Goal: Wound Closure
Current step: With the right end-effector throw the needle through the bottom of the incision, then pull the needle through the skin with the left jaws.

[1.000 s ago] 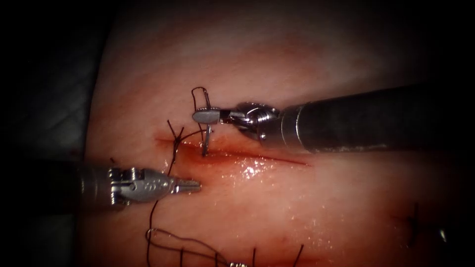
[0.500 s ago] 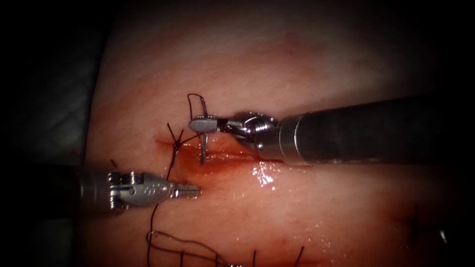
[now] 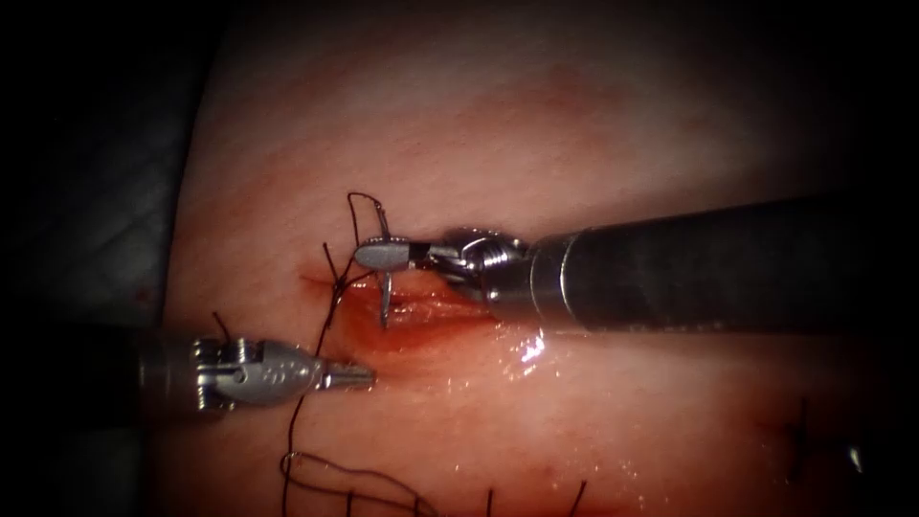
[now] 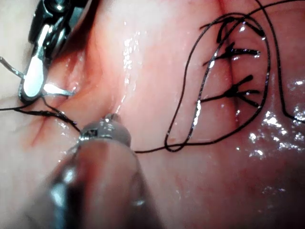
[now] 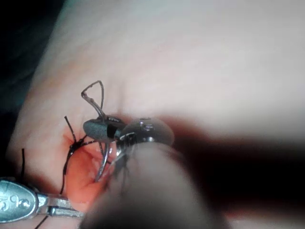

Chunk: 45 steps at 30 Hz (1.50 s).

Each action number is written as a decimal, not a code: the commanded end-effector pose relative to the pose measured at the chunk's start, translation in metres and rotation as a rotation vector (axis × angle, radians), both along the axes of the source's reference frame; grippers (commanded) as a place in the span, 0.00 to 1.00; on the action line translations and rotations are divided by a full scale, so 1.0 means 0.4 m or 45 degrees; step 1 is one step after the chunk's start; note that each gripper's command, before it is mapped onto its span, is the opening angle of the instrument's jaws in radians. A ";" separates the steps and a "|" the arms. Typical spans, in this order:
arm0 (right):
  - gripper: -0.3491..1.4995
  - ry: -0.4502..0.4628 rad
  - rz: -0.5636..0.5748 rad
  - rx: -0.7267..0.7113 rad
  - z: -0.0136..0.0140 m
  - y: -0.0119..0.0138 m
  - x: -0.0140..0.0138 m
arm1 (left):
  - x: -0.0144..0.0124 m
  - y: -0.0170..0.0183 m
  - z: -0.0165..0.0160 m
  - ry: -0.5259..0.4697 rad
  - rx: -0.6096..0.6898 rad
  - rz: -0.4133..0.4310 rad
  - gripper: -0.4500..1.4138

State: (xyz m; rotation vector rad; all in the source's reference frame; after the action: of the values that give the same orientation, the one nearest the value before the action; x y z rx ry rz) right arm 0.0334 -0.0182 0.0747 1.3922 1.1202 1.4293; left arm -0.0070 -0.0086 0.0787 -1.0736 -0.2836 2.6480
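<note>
Needle (image 3: 385, 299) held at the cut (image 3: 421, 311).
It is clamped mid-curve by the right tool (image 3: 381, 255), tip at the tissue (image 3: 574, 144); the left tool (image 3: 352, 375) is closed, empty, beside the thread (image 3: 308, 402) and a finished stitch (image 3: 337, 278).

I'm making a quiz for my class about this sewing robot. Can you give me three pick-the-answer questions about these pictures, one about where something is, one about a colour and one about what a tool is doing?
1. Where does the needle point?
A. Down at the cut
B. Far off on the dark cloth
C. Into the left tool

2. What colour is the thread?
A. White
B. Dark, near black
C. Bright yellow

3. What is the right tool doing?
A. Gaping open, holding nothing
B. Shut on the needle
C. Pinching the tissue

Answers:
1. A: the needle hangs from the jaws, its tip down at the wet red cut in the tissue.
2. B: the loops and knot tails look dark against the pink tissue.
3. B: its jaws are closed across the needle, near the middle of its curve. The left tool, shut and holding nothing, lies below the cut.
</note>
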 end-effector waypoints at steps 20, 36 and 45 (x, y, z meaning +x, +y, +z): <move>0.00 0.036 -0.048 0.089 -0.0036 -0.0101 0.0020 | -0.0009 0.0011 0.0019 -0.006 0.007 0.002 0.00; 0.32 -0.018 0.144 -0.097 -0.0040 -0.0030 -0.0014 | -0.0015 -0.0003 0.0001 -0.026 -0.016 0.033 0.00; 0.83 -0.270 0.264 -0.407 0.0021 0.0122 -0.0144 | -0.0032 0.0015 -0.0023 -0.330 -0.189 0.101 0.29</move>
State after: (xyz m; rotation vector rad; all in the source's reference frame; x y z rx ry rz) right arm 0.0273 -0.0134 0.0748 0.9007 1.3133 1.4272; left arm -0.0077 -0.0075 0.0771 -1.5089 -0.1652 2.6311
